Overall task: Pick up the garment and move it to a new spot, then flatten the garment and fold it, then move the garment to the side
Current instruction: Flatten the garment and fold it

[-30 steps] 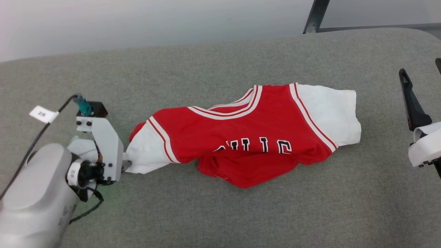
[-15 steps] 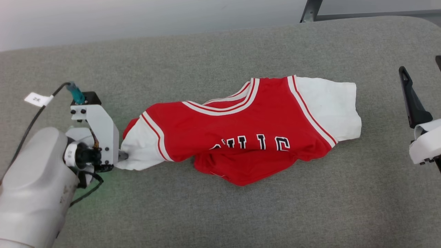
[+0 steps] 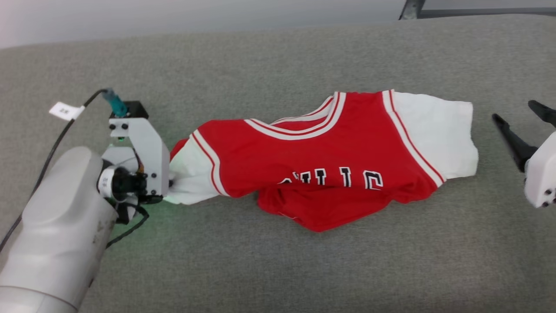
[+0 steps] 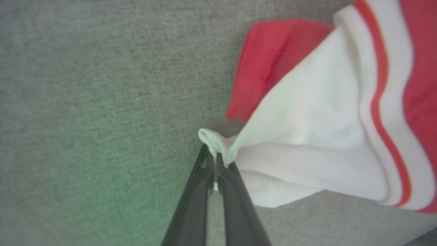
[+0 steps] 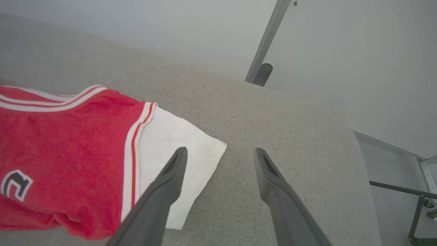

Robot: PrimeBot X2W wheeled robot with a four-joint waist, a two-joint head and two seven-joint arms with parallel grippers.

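The garment (image 3: 330, 165) lies crumpled across the middle of the grey cloth-covered table (image 3: 260, 269), stretched out from left to right in the head view. Its red body is bunched and folded over on itself along the near edge, so that the dark, white-edged chest lettering (image 3: 343, 178) is partly swallowed by a fold and reads upright. The striped neckline faces the far side of the table. One white sleeve (image 3: 438, 134) lies flat and spread at the robot's right end. The other white sleeve (image 3: 191, 182) is drawn to a point at the left end.

The left claw (image 4: 215, 160) is clenched on that point: in the left wrist view its two dark fingers (image 4: 194, 205) meet tightly on a small pinch of white sleeve fabric, low against the table. A faint green glow falls on the cloth just beside it. A black cable with a white tag (image 3: 65, 111) runs from the left wrist.

The right claw (image 3: 513, 110) is released, its fingers spread wide and holding nothing. It hangs above the table just beyond the flat sleeve's outer edge, near it but apart. In the right wrist view one finger (image 5: 164, 191) overlaps the sleeve's corner.

A grey metal post (image 5: 269, 34) stands behind the table's far edge.
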